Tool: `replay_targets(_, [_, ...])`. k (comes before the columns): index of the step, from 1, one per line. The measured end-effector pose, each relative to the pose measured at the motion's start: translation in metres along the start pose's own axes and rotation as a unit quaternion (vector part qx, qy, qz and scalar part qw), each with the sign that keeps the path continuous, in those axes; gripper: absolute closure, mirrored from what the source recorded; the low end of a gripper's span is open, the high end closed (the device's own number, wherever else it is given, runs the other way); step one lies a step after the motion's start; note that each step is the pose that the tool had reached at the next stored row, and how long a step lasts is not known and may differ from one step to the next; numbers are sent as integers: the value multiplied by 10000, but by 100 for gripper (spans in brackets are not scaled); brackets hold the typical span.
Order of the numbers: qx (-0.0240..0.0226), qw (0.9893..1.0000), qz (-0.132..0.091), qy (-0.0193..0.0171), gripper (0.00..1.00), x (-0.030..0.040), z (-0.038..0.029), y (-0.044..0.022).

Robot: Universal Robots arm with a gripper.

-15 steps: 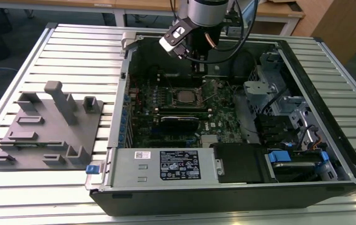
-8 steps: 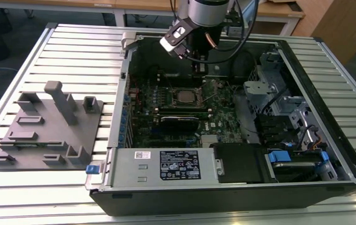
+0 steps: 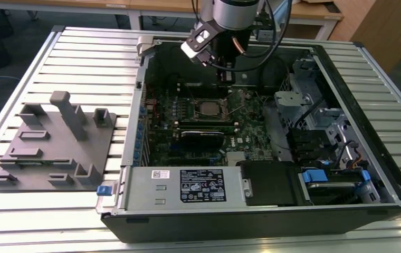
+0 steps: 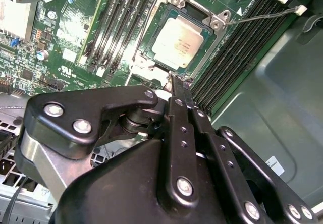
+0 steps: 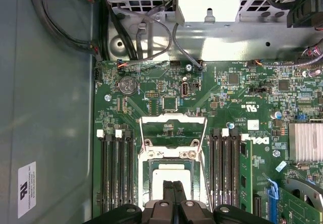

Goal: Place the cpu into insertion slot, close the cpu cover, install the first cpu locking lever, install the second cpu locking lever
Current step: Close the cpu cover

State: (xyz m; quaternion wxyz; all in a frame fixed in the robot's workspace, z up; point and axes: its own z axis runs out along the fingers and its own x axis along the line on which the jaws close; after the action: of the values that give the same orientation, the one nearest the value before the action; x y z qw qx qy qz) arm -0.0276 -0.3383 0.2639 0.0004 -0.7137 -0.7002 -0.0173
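Silver-grey and dull on top, the small flat square cpu [image 4: 177,42] lies seated in the insertion slot [image 5: 169,155], the square socket with a shiny metal rim on the green motherboard [image 5: 151,90]. The cpu cover [image 5: 171,118], a thin shiny metal frame plate with a cut-out middle, stands swung open on the socket's right side in the exterior view, and the green board shows through its opening. In the second wrist view a thin metal locking lever [image 4: 262,14] juts away from one corner of the socket, unlatched.

The black gripper [image 5: 173,187] hangs over the socket with its two narrow fingers [image 4: 174,90] pressed together and nothing between them. Their tips hang in the air above the socket, clear of the metal.

Long black memory slots [image 5: 116,173] run on both sides of the socket. In the exterior view the board lies inside an open black computer case [image 3: 257,224] on a slatted metal table [image 3: 80,52], with a silver labelled power-supply box [image 3: 186,184] at the case's near edge and a grey moulded fixture [image 3: 46,142] on the table to the exterior view's left.
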Motion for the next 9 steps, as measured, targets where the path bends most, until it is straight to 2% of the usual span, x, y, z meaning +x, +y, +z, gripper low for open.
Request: replay_targets(9, [0,10000,0,0,90,0,1,15])
